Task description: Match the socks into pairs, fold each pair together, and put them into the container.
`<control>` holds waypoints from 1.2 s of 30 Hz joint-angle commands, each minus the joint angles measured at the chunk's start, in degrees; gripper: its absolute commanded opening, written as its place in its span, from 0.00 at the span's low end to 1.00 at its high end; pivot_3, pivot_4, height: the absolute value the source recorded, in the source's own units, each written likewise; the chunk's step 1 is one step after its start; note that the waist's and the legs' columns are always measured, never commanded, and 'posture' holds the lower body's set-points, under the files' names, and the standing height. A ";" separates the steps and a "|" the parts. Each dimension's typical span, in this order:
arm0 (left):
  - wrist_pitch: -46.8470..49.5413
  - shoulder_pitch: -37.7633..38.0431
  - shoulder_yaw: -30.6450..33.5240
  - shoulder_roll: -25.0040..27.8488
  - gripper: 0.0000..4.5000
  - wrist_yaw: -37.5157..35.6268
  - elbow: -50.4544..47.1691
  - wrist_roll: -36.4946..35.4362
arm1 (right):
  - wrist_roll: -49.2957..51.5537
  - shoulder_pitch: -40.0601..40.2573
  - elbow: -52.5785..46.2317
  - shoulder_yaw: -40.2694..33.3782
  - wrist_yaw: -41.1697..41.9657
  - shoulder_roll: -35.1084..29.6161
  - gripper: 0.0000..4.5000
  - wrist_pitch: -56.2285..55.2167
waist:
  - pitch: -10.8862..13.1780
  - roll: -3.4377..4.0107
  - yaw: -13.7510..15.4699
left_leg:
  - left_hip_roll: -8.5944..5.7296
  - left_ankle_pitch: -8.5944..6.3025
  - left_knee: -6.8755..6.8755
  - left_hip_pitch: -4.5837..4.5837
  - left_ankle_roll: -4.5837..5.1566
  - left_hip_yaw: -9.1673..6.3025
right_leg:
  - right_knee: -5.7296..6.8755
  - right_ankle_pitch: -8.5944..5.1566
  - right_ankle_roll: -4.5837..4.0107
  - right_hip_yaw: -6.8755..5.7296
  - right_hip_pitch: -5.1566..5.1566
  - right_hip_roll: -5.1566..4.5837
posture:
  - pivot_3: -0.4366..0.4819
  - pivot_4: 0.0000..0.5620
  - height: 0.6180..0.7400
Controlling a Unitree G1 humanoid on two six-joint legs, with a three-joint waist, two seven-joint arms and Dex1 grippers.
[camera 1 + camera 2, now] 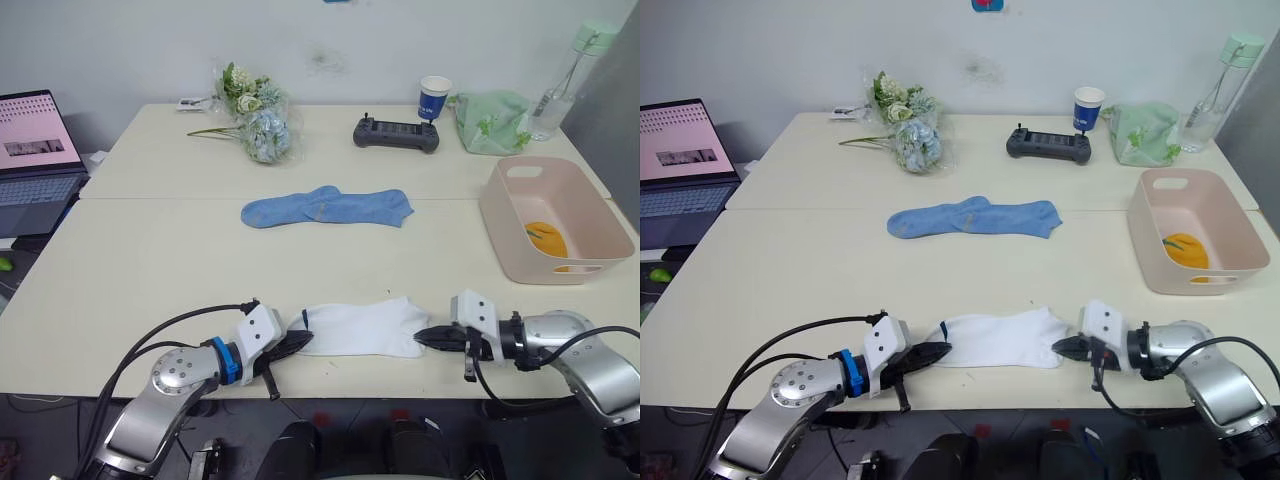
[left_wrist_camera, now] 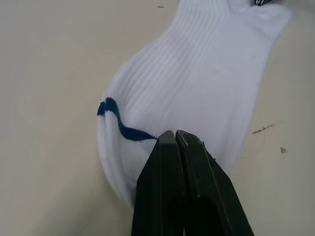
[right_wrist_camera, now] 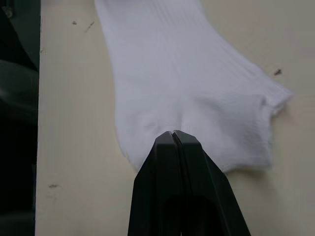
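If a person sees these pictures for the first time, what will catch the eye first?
First the white socks at the near edge of the table, lying flat with one end under the left gripper and the other under the right gripper, both shut and empty. Next the light blue socks lying flat mid-table. Then the pink container to the right, with something mustard-orange inside.

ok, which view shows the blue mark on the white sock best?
The left wrist view: the wavy blue mark sits large on the white sock, just ahead of the shut left tool. The eye views show only a sliver by that tool. In the right wrist view, the sock's other end looks plain white.
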 commanded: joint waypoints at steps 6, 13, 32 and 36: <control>0.97 0.84 6.72 0.66 0.09 -0.61 -7.87 -6.22 | 7.00 -3.27 -1.75 -7.58 -7.72 2.04 0.20 12.24 | 0.00 -0.01 0.38 | -0.01 0.00 0.00 -0.02 0.00 -0.01 | -0.04 0.00 0.00 -0.02 0.00 0.00 | 0.48 0.27 1.00; 2.54 1.61 6.83 3.14 0.56 -2.71 -13.58 -8.14 | 2.52 -3.46 -0.99 -1.81 -10.95 2.76 0.76 14.29 | 0.01 0.01 0.42 | -0.01 0.00 -0.01 -0.03 0.00 0.03 | -0.05 0.00 0.00 0.01 -0.01 -0.01 | 0.48 0.27 1.00; -0.14 0.96 5.44 1.32 1.00 -0.62 -11.11 -4.15 | 5.65 -3.74 -4.54 -1.27 -11.66 4.24 0.02 19.44 | 0.01 0.01 0.46 | 0.00 -0.01 -0.02 -0.02 0.02 0.02 | -0.05 0.00 -0.01 -0.01 -0.01 0.01 | 0.48 0.27 1.00; 0.99 -0.36 4.71 1.40 1.00 -0.79 -10.95 -4.24 | 5.93 -5.41 -2.31 -2.67 -9.37 2.04 0.01 19.79 | 0.01 0.01 0.56 | -0.02 -0.01 -0.01 -0.03 0.02 0.02 | -0.07 0.00 0.00 -0.01 0.00 0.01 | 0.48 0.27 1.00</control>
